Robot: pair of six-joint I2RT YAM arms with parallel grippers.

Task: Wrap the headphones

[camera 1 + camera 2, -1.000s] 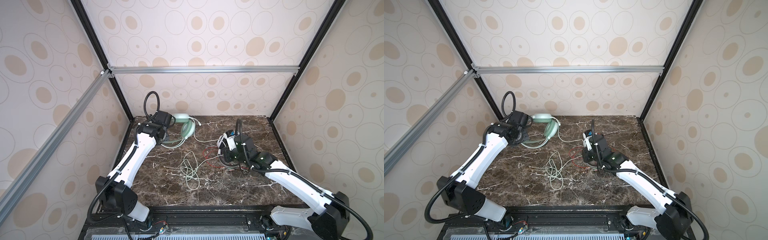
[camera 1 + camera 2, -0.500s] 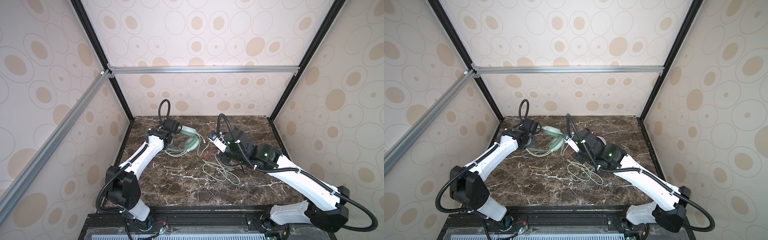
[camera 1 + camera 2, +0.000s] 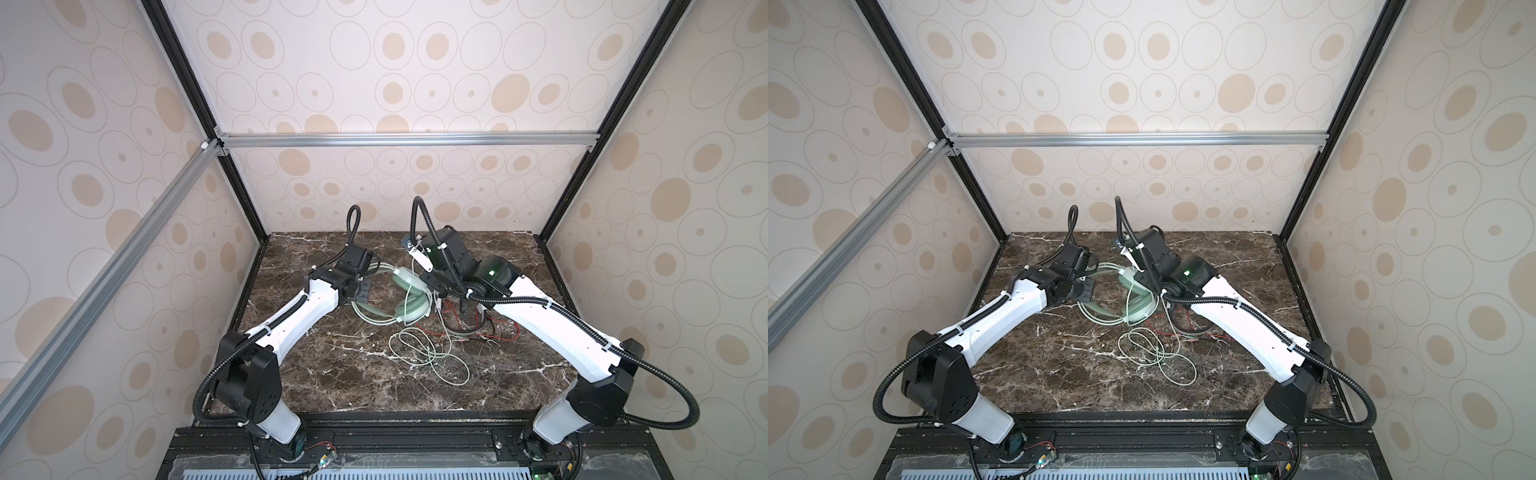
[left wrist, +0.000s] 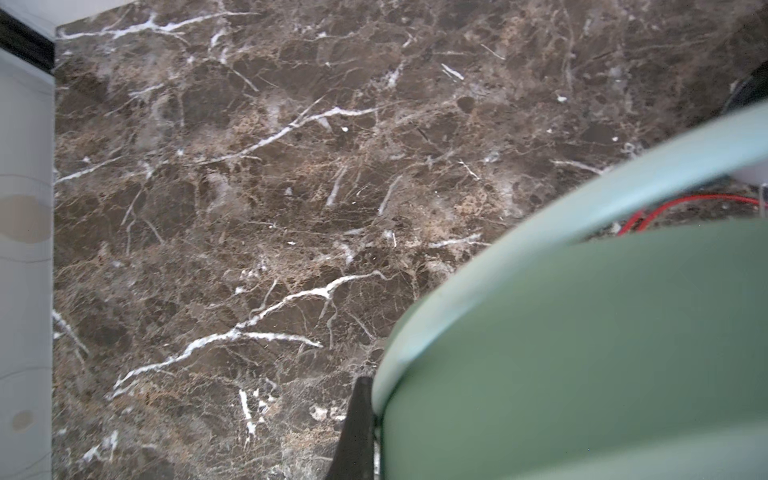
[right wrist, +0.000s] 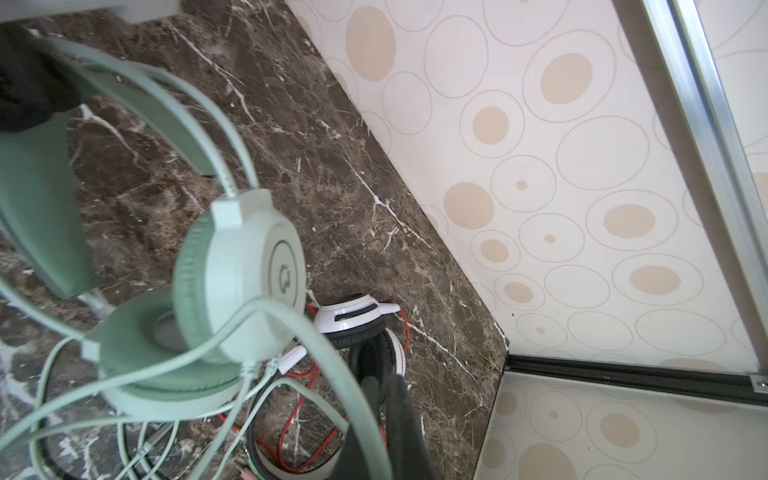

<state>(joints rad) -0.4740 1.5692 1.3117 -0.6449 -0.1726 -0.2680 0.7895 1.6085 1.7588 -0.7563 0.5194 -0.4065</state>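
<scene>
near edge of brown marble surface (image 3: pixel 332 374): loose loops of pale green cable (image 3: pixel 428 353), not yet wound. just behind, it crosses the thin red cable (image 5: pixel 291 419) of the white-and-black over-ear headset (image 5: pixel 357 320). likely trouble: winding drags the red one in, tangling both. mid-surface, mint-green over-ear headset (image 3: pixel 411 305), headband clamped in left gripper (image 3: pixel 362 292). right gripper (image 3: pixel 434 282) closed on the green cable beside the earcups. no containers in view.

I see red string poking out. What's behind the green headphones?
A white-and-black headset lies behind the green headphones, with its thin red cable. The green ones cover part of it, so its full band is hidden.
</scene>
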